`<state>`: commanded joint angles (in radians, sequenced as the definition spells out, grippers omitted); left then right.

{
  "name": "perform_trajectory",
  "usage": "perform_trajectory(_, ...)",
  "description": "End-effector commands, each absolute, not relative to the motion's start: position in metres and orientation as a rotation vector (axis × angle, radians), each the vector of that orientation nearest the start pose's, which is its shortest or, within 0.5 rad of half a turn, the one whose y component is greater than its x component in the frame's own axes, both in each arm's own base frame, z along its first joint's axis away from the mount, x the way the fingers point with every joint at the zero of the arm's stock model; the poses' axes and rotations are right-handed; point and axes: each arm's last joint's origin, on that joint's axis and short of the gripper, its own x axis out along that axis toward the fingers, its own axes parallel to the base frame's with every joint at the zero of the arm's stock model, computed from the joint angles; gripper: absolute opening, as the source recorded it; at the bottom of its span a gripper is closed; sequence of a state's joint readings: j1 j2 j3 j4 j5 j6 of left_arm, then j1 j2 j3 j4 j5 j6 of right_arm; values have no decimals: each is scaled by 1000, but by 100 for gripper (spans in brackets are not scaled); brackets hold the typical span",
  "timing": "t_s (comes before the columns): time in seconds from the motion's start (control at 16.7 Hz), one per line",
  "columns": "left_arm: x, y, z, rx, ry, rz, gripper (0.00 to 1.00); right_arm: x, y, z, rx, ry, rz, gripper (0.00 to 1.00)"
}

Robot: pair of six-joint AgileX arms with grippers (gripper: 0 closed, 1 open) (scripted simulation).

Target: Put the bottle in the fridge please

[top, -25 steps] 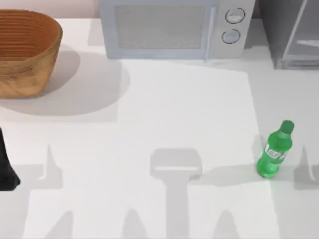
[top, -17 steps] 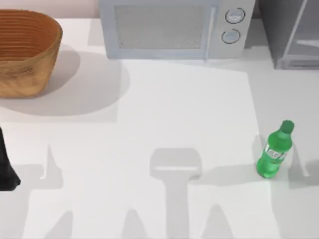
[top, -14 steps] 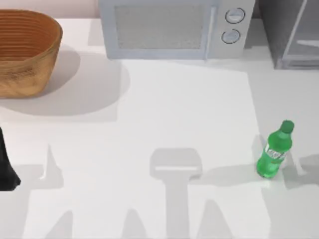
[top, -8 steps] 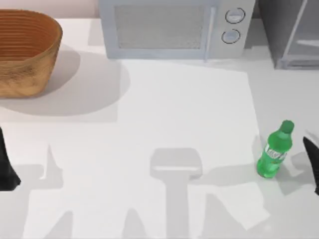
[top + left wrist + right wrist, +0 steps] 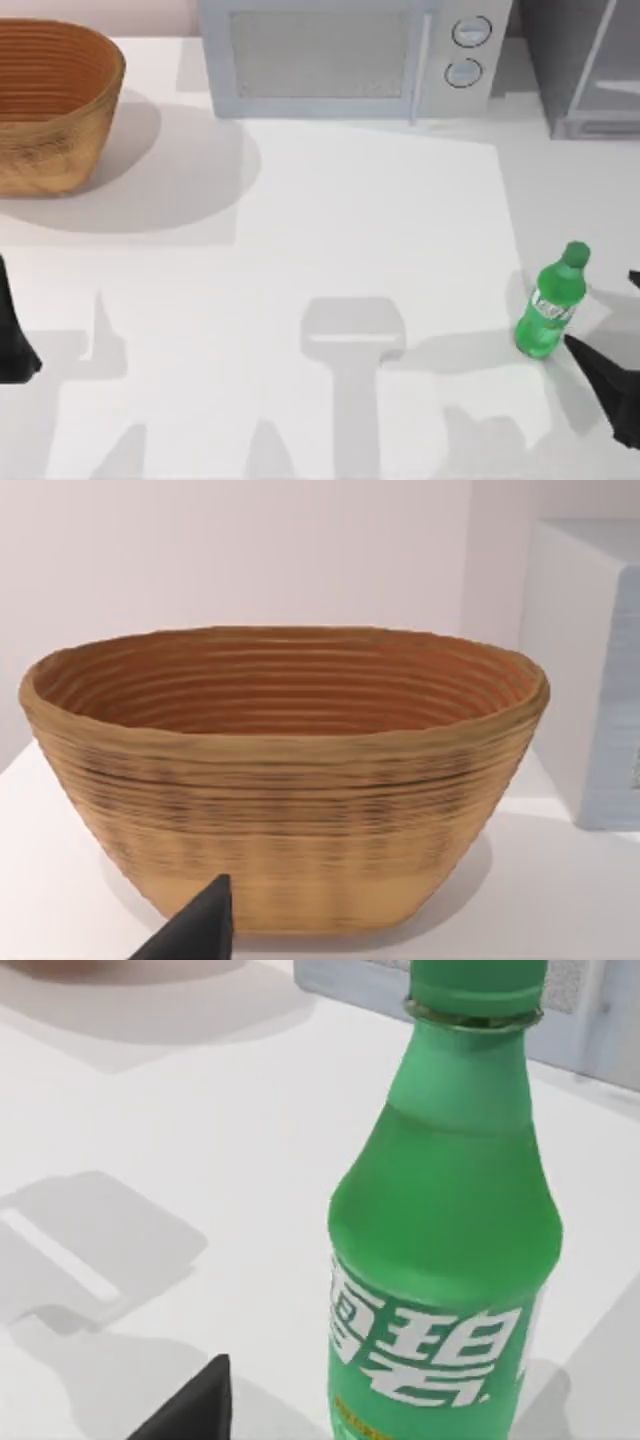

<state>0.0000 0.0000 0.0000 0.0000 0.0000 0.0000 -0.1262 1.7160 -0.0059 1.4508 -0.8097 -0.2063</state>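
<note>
the green soda bottle (image 5: 551,301) stands upright on the white bench (image 5: 380,220), well to the right and toward the near side, its green cap up and its white-green label facing the right wrist camera (image 5: 445,1260). the right hand (image 5: 612,385) sits at the right edge of the top view, just beside the bottle on its near-right side; a dark fingertip (image 5: 580,350) reaches close to the bottle's base, and whether it touches cannot be made out. in the right wrist view one dark fingertip (image 5: 195,1405) shows beside the bottle, apart from it. how wide this hand stands cannot be told.

the fridge (image 5: 585,65), dark grey with a lighter frame and a glassy panel, stands at the far right corner, well apart from the bottle. beside it on the left, along the far edge, is the light grey microwave (image 5: 350,55) with two round knobs. a woven wicker basket (image 5: 55,100) rests at the far left.

the left hand (image 5: 12,340) is parked at the left edge of the bench, on the near side of the basket; its wrist camera faces the basket (image 5: 285,770), with one dark fingertip (image 5: 195,930) in view. its opening cannot be told either.
</note>
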Motion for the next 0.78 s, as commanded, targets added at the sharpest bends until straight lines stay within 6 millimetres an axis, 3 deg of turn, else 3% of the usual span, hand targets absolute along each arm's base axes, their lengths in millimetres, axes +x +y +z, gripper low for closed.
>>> perform_trajectory(0.6,106,-1,160,0,0,0,100,172,1,74,-77,189,775,100)
perform_trajectory(0.78,106,-1,160,0,0,0,100,184,10,72,-77,189,773,100)
